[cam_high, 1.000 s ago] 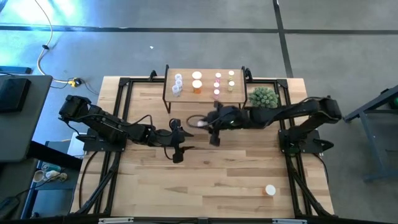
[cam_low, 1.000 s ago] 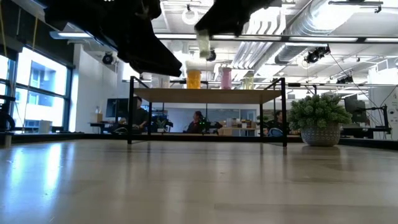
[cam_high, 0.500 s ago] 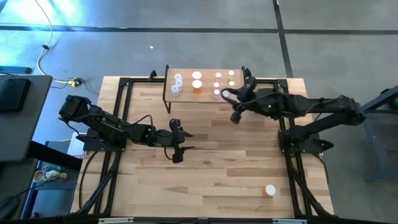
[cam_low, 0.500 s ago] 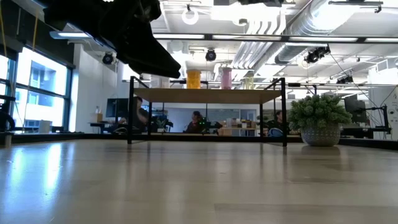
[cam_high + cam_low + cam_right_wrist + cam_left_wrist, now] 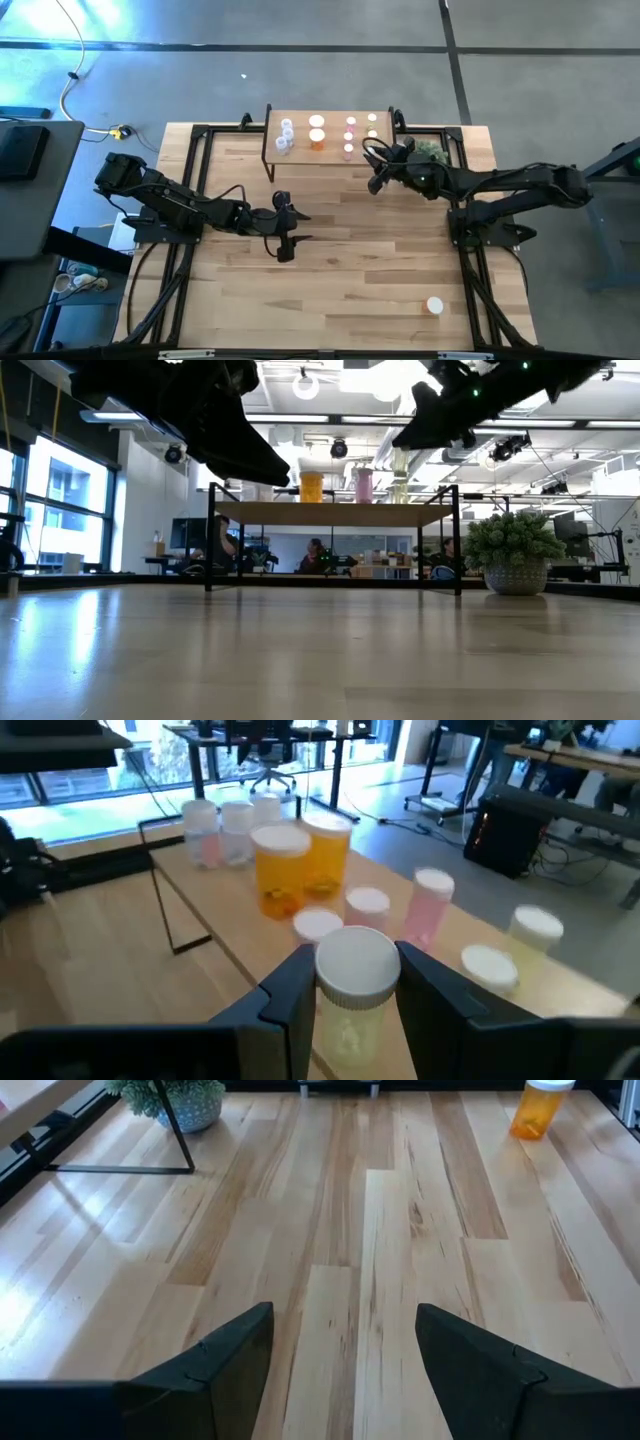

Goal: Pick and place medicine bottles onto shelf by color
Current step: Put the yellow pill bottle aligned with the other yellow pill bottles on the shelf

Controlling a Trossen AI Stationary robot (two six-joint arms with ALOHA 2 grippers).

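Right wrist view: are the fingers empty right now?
No. The right gripper holds a white-capped bottle between its fingers, just short of the shelf.

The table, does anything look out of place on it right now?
One orange bottle stands alone on the table, far from the sorted bottles on the shelf. Nothing looks spilled or tipped.

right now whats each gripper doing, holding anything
Left gripper: open, holding nothing, above the table.
Right gripper: shut on a pale white-capped bottle, by the shelf.
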